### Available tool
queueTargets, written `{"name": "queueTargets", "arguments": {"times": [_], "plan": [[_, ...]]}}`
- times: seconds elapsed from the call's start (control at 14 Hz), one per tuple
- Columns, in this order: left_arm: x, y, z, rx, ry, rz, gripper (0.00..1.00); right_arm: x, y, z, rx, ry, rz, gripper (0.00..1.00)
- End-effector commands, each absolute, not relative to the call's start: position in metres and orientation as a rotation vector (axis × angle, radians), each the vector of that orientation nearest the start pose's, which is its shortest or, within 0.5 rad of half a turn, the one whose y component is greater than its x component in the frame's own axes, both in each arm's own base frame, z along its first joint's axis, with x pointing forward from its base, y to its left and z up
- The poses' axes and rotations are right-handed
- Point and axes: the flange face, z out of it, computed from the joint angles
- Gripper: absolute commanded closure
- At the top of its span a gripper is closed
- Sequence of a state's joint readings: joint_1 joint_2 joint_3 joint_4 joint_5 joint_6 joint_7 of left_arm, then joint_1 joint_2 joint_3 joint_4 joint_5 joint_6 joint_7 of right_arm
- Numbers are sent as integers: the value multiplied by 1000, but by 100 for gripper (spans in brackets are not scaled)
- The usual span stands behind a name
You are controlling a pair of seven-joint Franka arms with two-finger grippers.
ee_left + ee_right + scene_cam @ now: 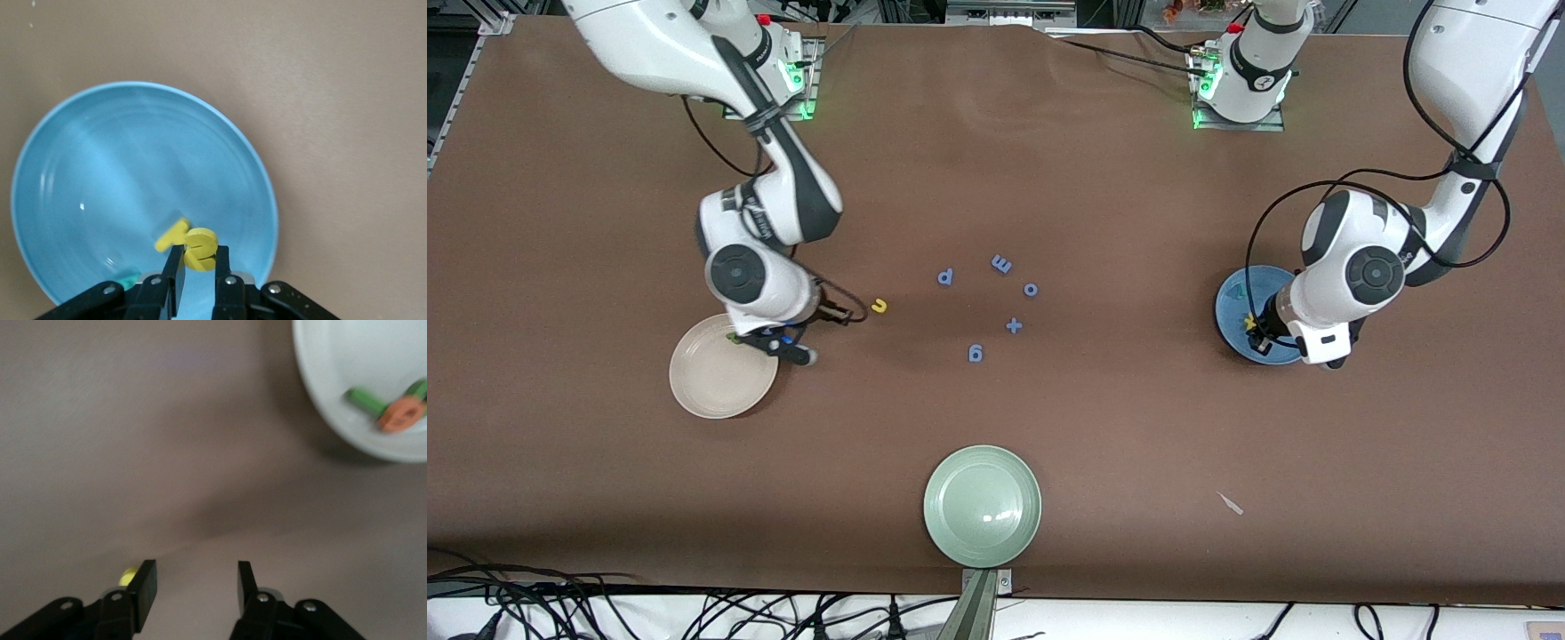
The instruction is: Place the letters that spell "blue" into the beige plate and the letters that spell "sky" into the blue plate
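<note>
Left gripper (195,257): over blue plate (100,167), clamping yellow letter (200,248).
Right gripper (197,583): jaws apart, empty, beside beige plate (333,380).

The beige plate (716,378) sits toward the right arm's end of the table, two stick letters (365,400) and the e (400,414) in it, the u (879,307) beside it toward the table's middle. The blue plate (1240,302) lies at the left arm's end. A third plate (983,507) rests nearest the front camera, five loose letters (975,354) between it and the bases.
</note>
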State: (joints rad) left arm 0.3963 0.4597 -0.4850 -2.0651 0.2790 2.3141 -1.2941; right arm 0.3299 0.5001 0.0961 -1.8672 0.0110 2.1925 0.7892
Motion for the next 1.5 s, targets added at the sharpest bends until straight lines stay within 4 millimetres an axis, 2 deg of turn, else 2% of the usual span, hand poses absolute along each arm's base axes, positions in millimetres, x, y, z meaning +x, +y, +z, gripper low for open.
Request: {"name": "queueTargets", "arguments": {"times": [0.0, 0.07, 0.21, 0.36, 0.5, 0.64, 0.79, 0.86, 1.07, 1.14, 1.29, 1.36, 1.43], "plan": [[561, -31, 216, -2684, -1375, 181, 91, 555, 278, 230, -3104, 651, 230, 39], [552, -22, 207, -2682, -1334, 194, 89, 551, 287, 226, -3096, 676, 218, 37], [546, -7, 202, -2671, -1309, 194, 89, 547, 296, 213, -3088, 691, 203, 37], [540, -7, 197, -2683, -1266, 200, 84, 538, 302, 203, -3087, 678, 187, 37], [540, -7, 196, -2698, -1221, 198, 52, 530, 298, 192, -3083, 671, 164, 37], [542, -2, 202, -2720, -1183, 202, 4, 525, 295, 185, -3079, 670, 148, 37], [547, -12, 220, -2730, -1168, 174, 0, 521, 294, 181, -3081, 664, 144, 37], [549, -16, 234, -2743, -1127, 143, 0, 521, 294, 180, -3076, 665, 138, 37], [554, -12, 287, -2765, -1073, 105, 0, 519, 294, 175, -3072, 660, 126, 42], [553, -8, 304, -2764, -1019, 126, 0, 518, 294, 173, -3071, 658, 124, 48], [562, 2, 348, -2811, -913, 90, 0, 518, 294, 174, -3071, 656, 123, 71], [567, 21, 366, -2853, -868, 68, 0, 519, 293, 174, -3071, 653, 123, 84], [571, 33, 377, -2920, -793, 68, 0, 520, 293, 175, -3071, 650, 120, 93]]}}
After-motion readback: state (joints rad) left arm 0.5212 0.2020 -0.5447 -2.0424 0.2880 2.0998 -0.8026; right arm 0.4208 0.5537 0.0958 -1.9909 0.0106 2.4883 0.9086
